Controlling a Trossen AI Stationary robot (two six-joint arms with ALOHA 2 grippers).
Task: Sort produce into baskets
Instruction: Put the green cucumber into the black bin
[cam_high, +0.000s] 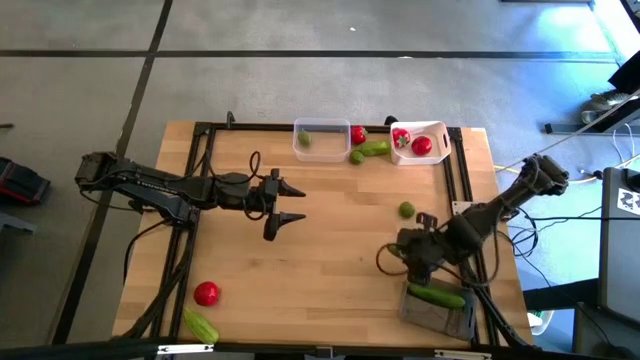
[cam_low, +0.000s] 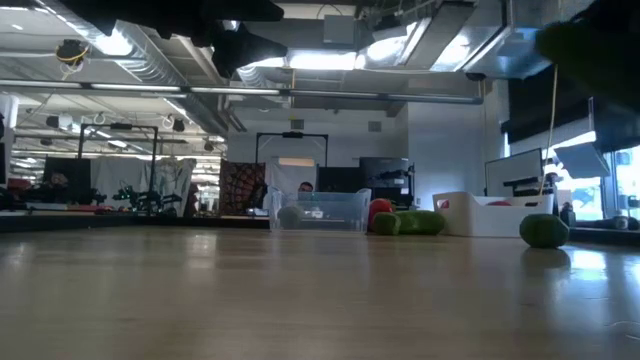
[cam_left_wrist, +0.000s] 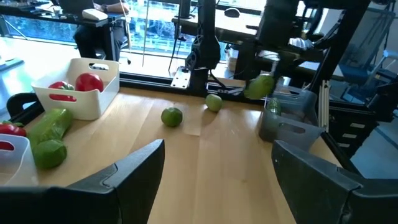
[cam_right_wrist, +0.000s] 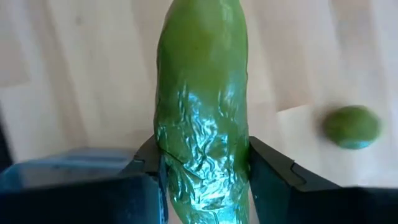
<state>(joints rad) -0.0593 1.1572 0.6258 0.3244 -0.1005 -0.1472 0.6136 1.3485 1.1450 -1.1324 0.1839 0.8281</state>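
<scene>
Cucumber (cam_right_wrist: 202, 124) was clamped between the right gripper's (cam_high: 432, 272) fingers, held near the table's front right, just beside the dark grey basket (cam_high: 438, 308). That basket already held one cucumber (cam_high: 436, 295); judged that the held one was bound for the same tub, not yet released.

White basket (cam_high: 436, 130) at the rear right held red pieces (cam_high: 421, 145). Clear basket (cam_high: 322, 152) at the rear centre held one olive-green fruit (cam_high: 304, 139).

Still loose on the table:
- a red piece (cam_high: 358, 134), a cucumber (cam_high: 375, 148) and a green fruit (cam_high: 356, 156), bunched between the clear and white baskets;
- a green fruit (cam_high: 406, 209) on open wood, right of centre;
- a second green fruit (cam_left_wrist: 213, 102) near it, seen in the left wrist view only;
- a red piece (cam_high: 207, 293) and a cucumber (cam_high: 201, 325) near the front left corner, well apart from all baskets.

Left gripper (cam_high: 286, 203) hovered over the table's middle, fingers spread wide, holding nothing.

Judgement: each basket had its kind started; about half the produce remained unsorted.
</scene>
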